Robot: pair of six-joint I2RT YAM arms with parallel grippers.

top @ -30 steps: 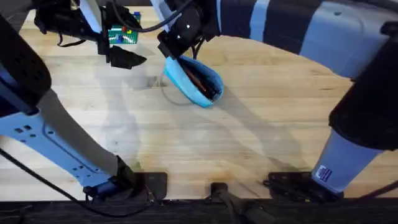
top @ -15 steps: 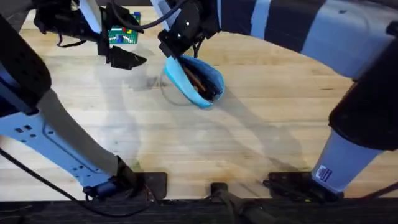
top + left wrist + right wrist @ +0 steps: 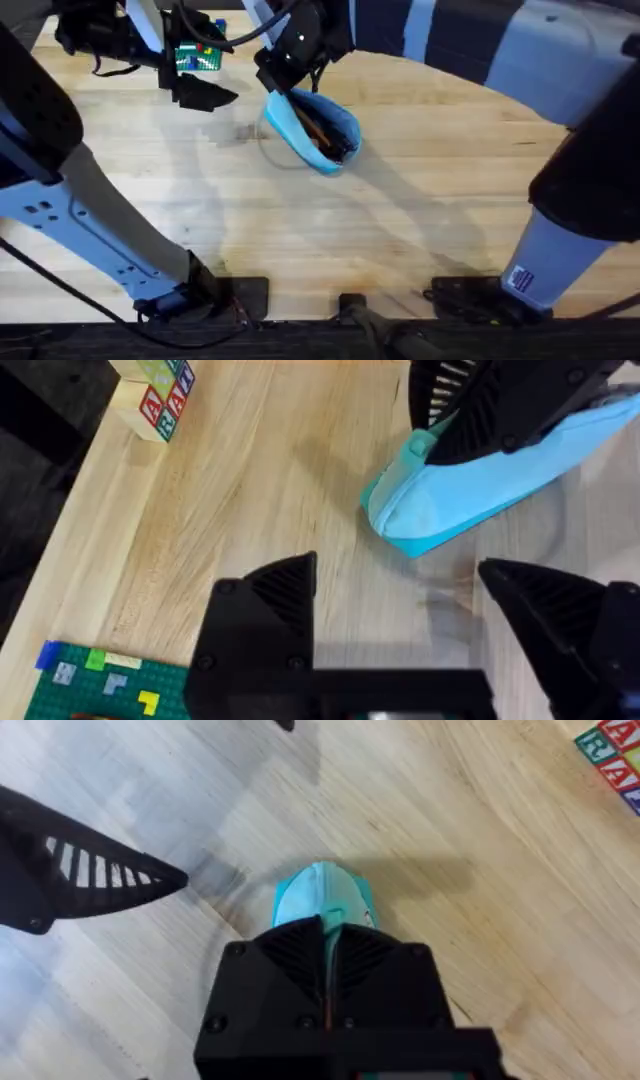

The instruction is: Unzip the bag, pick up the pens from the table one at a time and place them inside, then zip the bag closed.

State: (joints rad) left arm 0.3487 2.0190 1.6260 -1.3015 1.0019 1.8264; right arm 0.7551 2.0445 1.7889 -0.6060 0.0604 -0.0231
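Note:
The light-blue bag (image 3: 300,128) lies on the table (image 3: 420,220) at the far middle, its mouth gaping along the side. Pens (image 3: 322,134), dark and orange-red, show inside the opening. My right gripper (image 3: 286,72) sits on the bag's far left end, its fingers pressed together on the fabric; in the right wrist view the bag (image 3: 322,898) pokes out just past the right gripper (image 3: 330,955). My left gripper (image 3: 203,92) hovers open a little to the left of the bag. From the left wrist, the bag (image 3: 470,500) lies beyond the left gripper (image 3: 395,600).
A green brick plate (image 3: 197,57) (image 3: 95,678) lies at the far left, near the left gripper. Lettered wooden blocks (image 3: 155,395) stand by the table's far edge (image 3: 610,760). Both arm bases stand along the near edge.
The right gripper has stayed at the bag's end, and the bag has not moved. The left gripper has stayed where it was.

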